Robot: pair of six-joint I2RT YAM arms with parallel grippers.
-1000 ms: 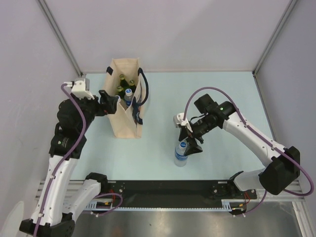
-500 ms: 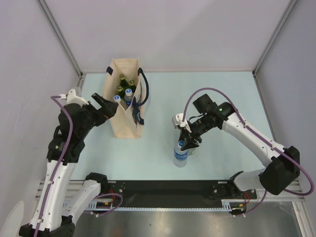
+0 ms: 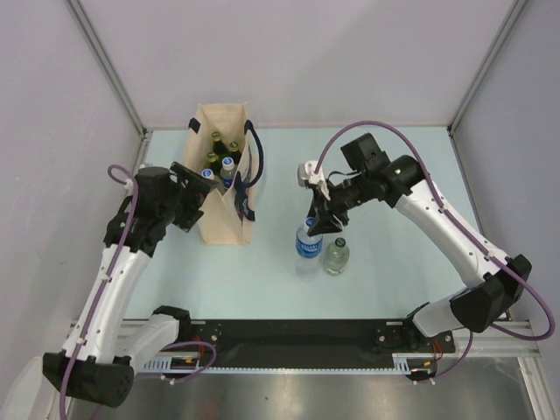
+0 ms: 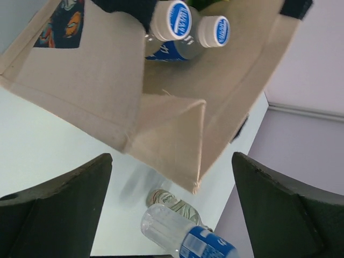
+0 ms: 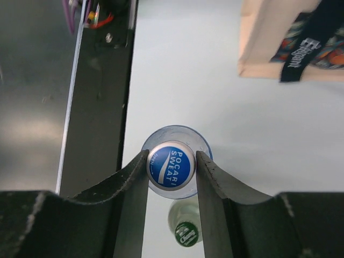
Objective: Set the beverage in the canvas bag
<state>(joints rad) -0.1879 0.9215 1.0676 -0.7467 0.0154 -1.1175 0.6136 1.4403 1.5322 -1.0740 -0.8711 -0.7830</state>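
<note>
Right gripper (image 3: 316, 222) clamped on the blue-capped bottle (image 5: 171, 165) at its cap, frame centre. Left gripper (image 3: 192, 194) stands wide apart, just beside the canvas bag (image 3: 220, 226) — upper left.

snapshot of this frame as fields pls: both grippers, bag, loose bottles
right gripper: shut on blue-capped bottle, one finger on each side of its cap
left gripper: open, holding nothing, beside canvas bag
canvas bag: upright, top open
bag contents: green bottles, two bagged drinks with blue caps
blue-capped bottle: outside the bag, to its right in the top view; cannot tell if lifted
green-capped bottle: upright on table, close beside the held one
</note>
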